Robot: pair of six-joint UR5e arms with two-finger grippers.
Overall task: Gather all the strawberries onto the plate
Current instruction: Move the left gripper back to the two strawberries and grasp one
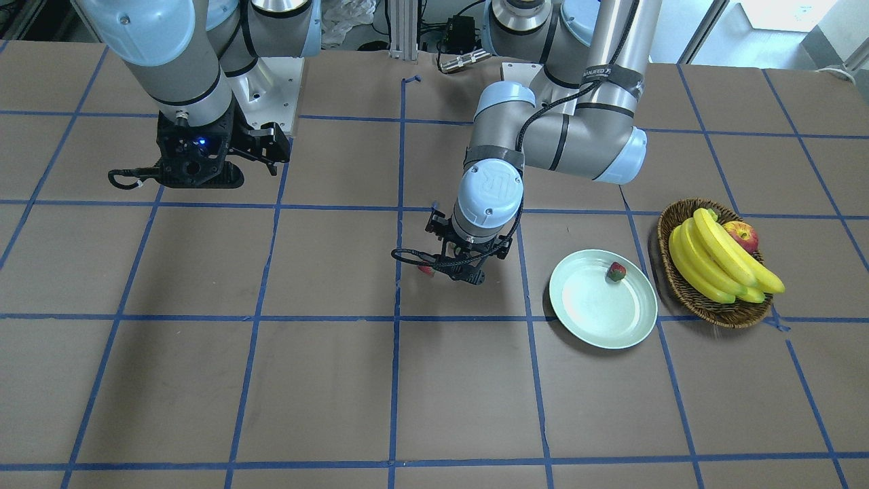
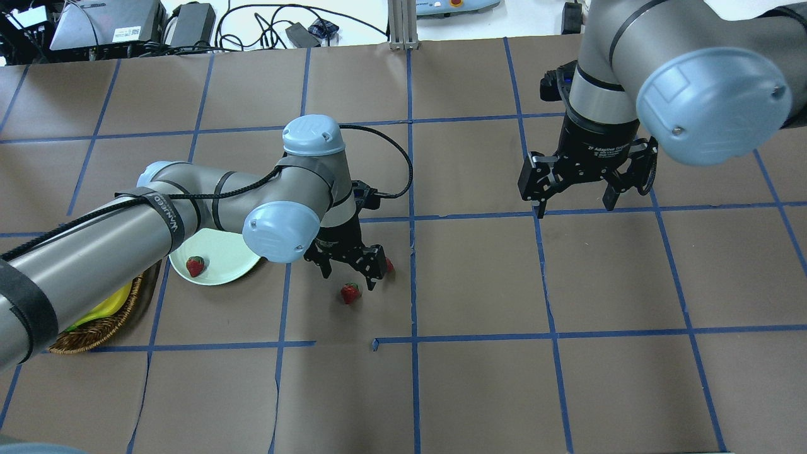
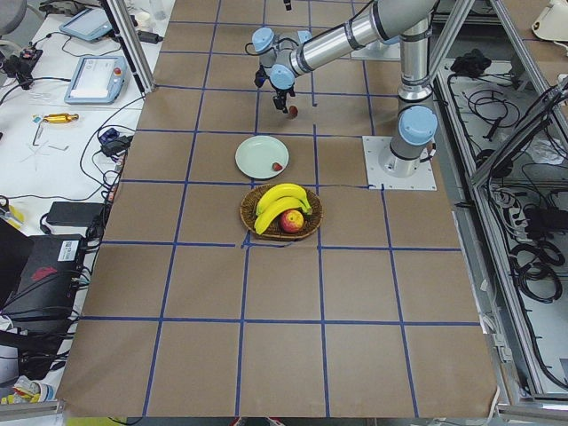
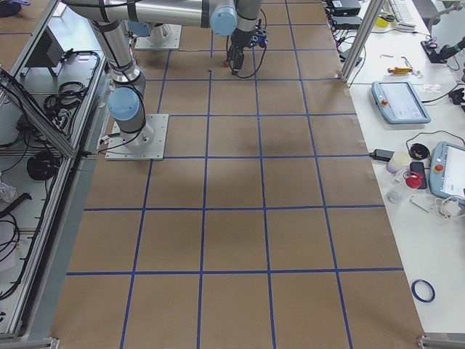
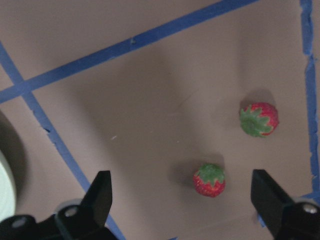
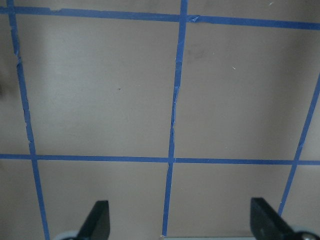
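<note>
One strawberry (image 2: pixel 195 265) lies in the pale green plate (image 2: pixel 230 261), near its rim; it also shows in the front view (image 1: pixel 616 272) on the plate (image 1: pixel 597 309). Two more strawberries lie on the brown table: one (image 5: pixel 209 180) sits between my open left fingers, and the other (image 5: pixel 258 120) is a little farther off. In the overhead view the first strawberry (image 2: pixel 350 292) is clear and the second (image 2: pixel 389 265) is half hidden behind a finger. My left gripper (image 2: pixel 348 277) hovers open just over them. My right gripper (image 2: pixel 575 198) is open and empty, far from them.
A brown wicker basket (image 1: pixel 686 288) with bananas (image 1: pixel 719 261) and a red-yellow apple (image 1: pixel 742 236) stands beside the plate, on the side away from the strawberries. Blue tape lines grid the brown table. The right wrist view shows only table under the gripper (image 6: pixel 182 220).
</note>
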